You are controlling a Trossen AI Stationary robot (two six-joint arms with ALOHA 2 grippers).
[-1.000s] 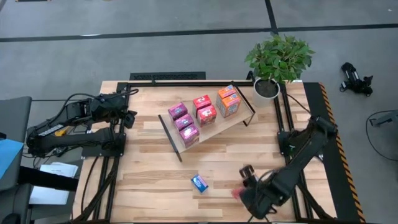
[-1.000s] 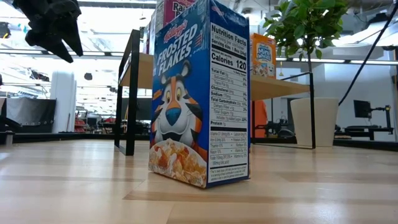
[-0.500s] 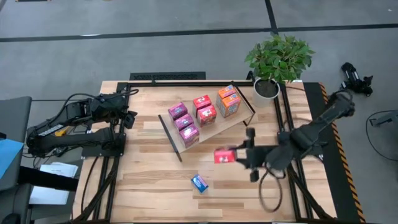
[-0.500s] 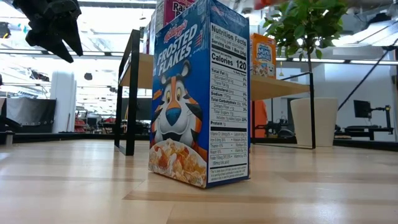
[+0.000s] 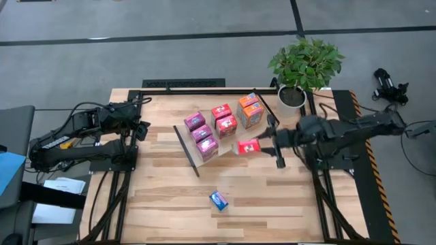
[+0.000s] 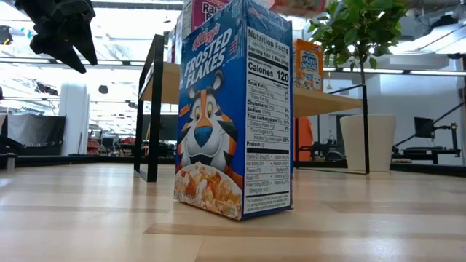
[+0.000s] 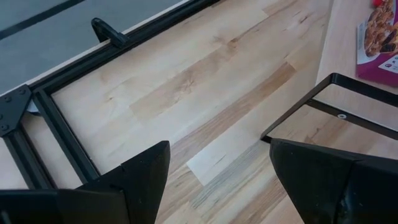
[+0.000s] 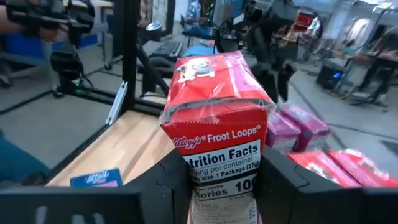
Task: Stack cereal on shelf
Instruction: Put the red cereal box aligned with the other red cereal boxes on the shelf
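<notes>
Blue box (image 6: 233, 109) "Frosted Flakes", red box (image 8: 217, 146) "Froot Loops"

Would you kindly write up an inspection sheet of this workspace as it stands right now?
Surface: slatted wooden table, bare at the front.
Job's things: shelf holds three magenta boxes, two red boxes and two orange boxes; blue Frosted Flakes box stands alone on the table; red Froot Loops box is held near the shelf's front edge.
Clutter: potted plant at the far right corner.
Grippers: right gripper shut on the Froot Loops box; left gripper open, at the left.
Cables: cable loops along the left arm.
Surroundings: grey floor.
</notes>
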